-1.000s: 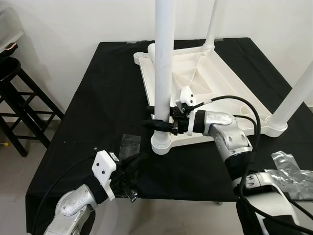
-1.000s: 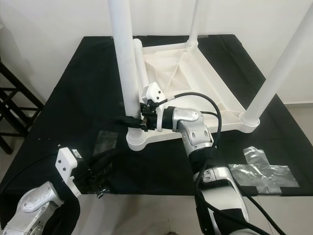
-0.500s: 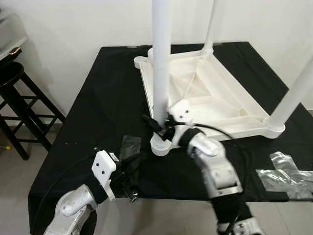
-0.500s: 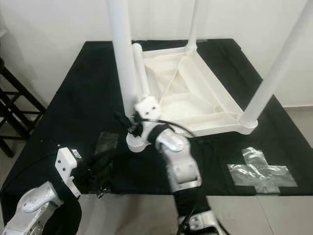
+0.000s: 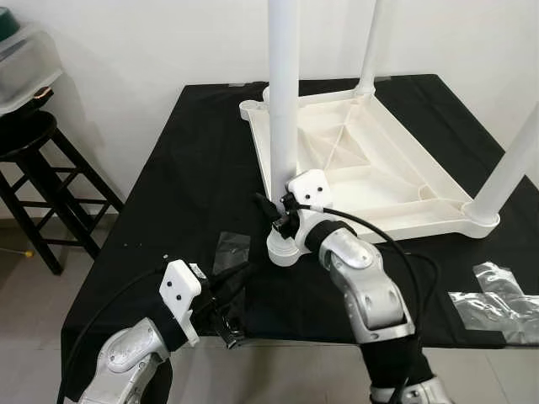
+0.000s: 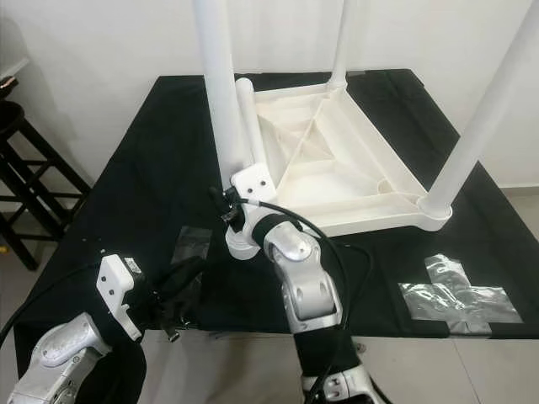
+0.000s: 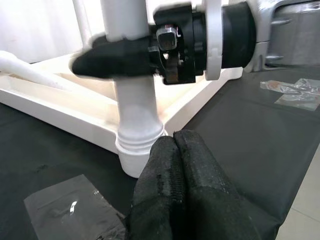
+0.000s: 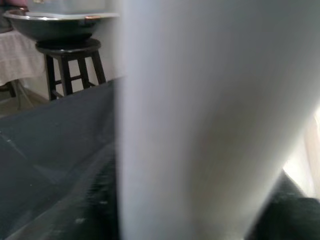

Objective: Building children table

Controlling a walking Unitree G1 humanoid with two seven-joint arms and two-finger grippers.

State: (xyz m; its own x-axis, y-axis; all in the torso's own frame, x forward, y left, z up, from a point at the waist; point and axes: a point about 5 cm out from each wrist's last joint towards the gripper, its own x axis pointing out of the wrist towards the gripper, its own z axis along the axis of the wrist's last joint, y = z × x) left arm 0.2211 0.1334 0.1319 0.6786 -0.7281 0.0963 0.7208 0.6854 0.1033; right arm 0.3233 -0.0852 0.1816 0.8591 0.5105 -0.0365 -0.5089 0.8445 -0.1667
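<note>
Two end effectors: the right (image 7: 117,55) pinches the near leg (image 5: 284,109); the left (image 5: 229,296), pressed together, hovers at the table's (image 5: 194,168) front edge.

The upturned table (image 5: 362,172) and its legs (image 5: 284,101) look like smooth, slightly glossy white plastic, on a matt black cloth (image 5: 185,177) bearing shiny crinkled tape (image 5: 504,290), beside a dark wooden stool (image 5: 38,181).
</note>
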